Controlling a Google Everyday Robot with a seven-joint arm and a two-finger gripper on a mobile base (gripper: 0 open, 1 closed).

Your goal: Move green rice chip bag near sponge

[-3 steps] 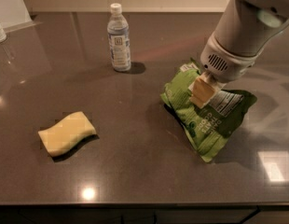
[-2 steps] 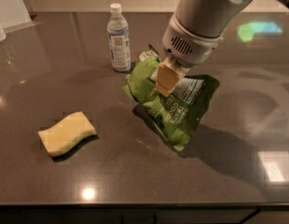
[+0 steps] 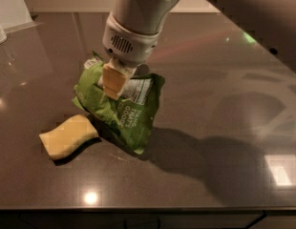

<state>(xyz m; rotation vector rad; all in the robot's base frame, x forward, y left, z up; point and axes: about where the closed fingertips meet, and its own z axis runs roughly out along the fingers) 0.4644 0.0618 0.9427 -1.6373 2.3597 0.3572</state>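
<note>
My gripper [image 3: 112, 90] is opening around the green rice chip bag [image 3: 125, 116], with my 2 tan fingers [image 3: 114, 78] still at its crumpled upper part. The bag hangs around and below my jaws, tilted, with its white label just to their right and its lowest corner down by the dark countertop [image 3: 210, 109]. The sponge [image 3: 69, 136] lies flat on the countertop below and left of my jaws, just beside the bag's lower edge. I cannot tell whether they touch.
</note>
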